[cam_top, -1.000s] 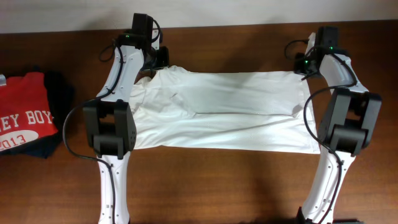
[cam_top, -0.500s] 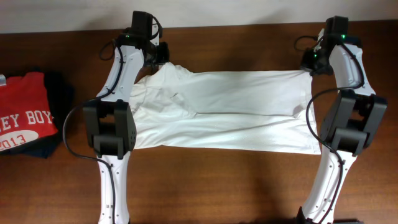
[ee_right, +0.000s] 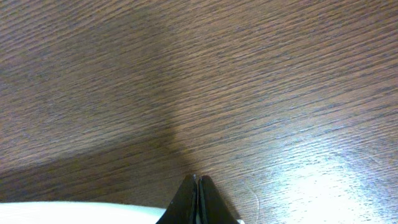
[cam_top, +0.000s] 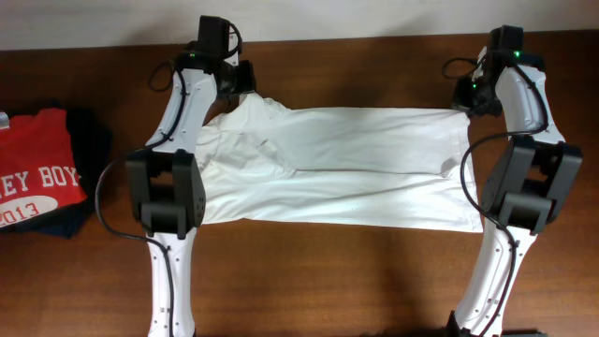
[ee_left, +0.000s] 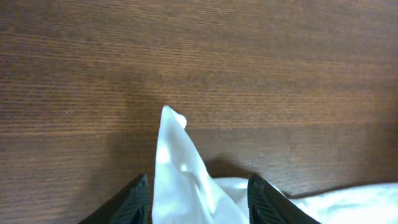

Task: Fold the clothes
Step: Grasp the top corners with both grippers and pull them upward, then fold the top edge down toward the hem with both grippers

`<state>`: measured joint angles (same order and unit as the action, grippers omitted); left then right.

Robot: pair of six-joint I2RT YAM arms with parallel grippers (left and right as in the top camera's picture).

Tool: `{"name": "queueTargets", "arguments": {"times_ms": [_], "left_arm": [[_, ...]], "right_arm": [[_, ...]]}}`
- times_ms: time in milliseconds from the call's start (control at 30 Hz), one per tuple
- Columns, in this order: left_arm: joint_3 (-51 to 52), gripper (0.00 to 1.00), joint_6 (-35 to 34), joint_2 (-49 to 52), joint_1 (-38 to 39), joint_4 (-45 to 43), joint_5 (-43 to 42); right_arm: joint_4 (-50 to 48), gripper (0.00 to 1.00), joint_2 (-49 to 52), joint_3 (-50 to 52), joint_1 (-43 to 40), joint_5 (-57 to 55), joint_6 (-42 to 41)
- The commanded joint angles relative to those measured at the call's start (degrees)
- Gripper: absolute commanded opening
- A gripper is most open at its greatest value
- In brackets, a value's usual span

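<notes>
The left tool has its fingers spread, a peak of white cloth standing between them; no firm pinch shows. The right tool is pressed together on the T-shirt's far corner at the hem end.

The T-shirt lies flat on the table between the two arms. Its long axis runs from one arm to the other, the rumpled sleeve end seemingly toward the left arm and the straight hem toward the right. A lengthwise crease suggests one fold laid; the crosswise folds look undone.
</notes>
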<state>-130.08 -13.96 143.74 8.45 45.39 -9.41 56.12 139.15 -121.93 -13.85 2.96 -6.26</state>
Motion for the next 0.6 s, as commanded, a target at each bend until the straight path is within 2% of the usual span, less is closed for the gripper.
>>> {"name": "queueTargets", "arguments": {"times_ms": [0, 67, 167, 200, 300, 333, 467, 567], "left_arm": [[-0.46, 0.49, -2.58, 4.46, -0.26, -2.01, 0.57], [-0.44, 0.38, -2.56, 4.81, -0.26, -4.85, 0.63], [-0.46, 0.09, -2.75, 4.81, -0.26, -7.45, 0.63], [-0.48, 0.02, -2.75, 4.81, -0.26, -7.98, 0.59], [-0.7, 0.02, -2.73, 4.79, -0.37, -10.32, -0.02], [-0.76, 0.05, -2.73, 4.76, -0.37, -11.17, -0.55], [-0.76, 0.38, -2.71, 4.76, -0.37, -12.02, -1.29], [-0.76, 0.37, -2.75, 4.76, -0.42, -14.47, -1.31]], "right_arm": [[0.55, 0.04, 0.61, -1.18, -0.15, -0.87, -0.66], [0.74, 0.04, 0.61, -1.18, -0.15, -0.87, -0.66], [0.74, 0.04, 0.61, -1.18, -0.15, -0.85, -0.66], [0.9, 0.04, 0.61, -1.18, -0.15, -0.85, -0.68], [1.2, 0.04, 0.61, -1.18, -0.15, -0.87, -0.66], [1.18, 0.04, 0.61, -1.18, -0.15, -0.87, -0.66], [1.38, 0.04, 0.61, -1.18, -0.15, -0.87, -0.63], [1.38, 0.04, 0.61, -1.18, -0.15, -0.87, -0.37]]}}
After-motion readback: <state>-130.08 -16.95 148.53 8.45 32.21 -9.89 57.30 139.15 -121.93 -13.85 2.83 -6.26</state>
